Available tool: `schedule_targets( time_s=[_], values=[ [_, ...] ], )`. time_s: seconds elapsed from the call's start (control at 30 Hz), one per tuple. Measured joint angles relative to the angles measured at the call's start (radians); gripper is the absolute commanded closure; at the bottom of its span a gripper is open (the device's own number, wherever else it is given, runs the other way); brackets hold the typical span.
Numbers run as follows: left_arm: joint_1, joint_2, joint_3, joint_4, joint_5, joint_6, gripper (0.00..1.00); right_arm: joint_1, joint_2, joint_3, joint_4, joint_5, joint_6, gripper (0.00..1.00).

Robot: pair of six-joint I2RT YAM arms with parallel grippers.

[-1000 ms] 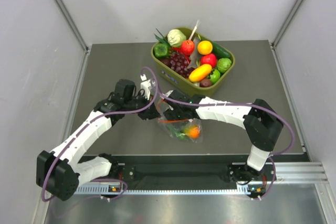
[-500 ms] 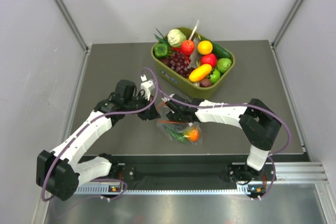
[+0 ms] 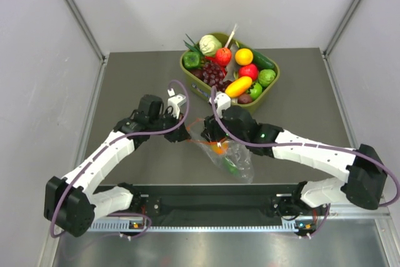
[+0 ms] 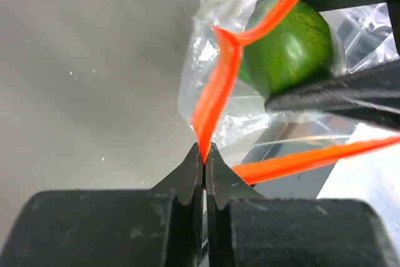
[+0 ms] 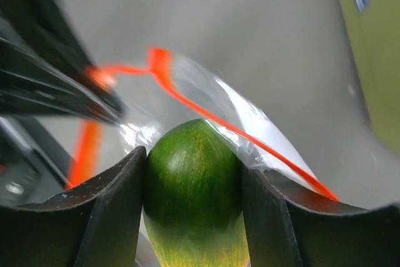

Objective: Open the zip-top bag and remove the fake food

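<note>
Pinching clear crinkly zip-top bag (image 4: pixel 199 60) by its orange-red strip (image 4: pixel 215 89), my left gripper (image 4: pixel 204 149) anchors the mouth open; my right gripper (image 5: pixel 194 161) clamps glossy green plastic fruit (image 5: pixel 194 186) for extraction.

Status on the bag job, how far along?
Done: zip-top bag is open, left gripper pinching its orange zip strip. In hand: right gripper clamps a green fruit at the mouth. Left: a green piece inside.
</note>
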State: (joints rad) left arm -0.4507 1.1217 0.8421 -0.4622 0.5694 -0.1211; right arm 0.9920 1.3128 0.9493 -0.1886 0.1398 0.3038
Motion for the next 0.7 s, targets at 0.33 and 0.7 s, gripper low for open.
schedule_targets(
  time_s=[0.33,0.7],
  values=[
    [0.0,0.011,0.0,-0.003,-0.012,0.001,1.0,0.006,0.036,-0.195,0.397,-0.091,0.034,0.58],
    [0.001,0.038,0.0,-0.004,-0.014,0.001,1.0,0.008,-0.021,-0.202,0.687,-0.092,0.058,0.57]
  ],
)
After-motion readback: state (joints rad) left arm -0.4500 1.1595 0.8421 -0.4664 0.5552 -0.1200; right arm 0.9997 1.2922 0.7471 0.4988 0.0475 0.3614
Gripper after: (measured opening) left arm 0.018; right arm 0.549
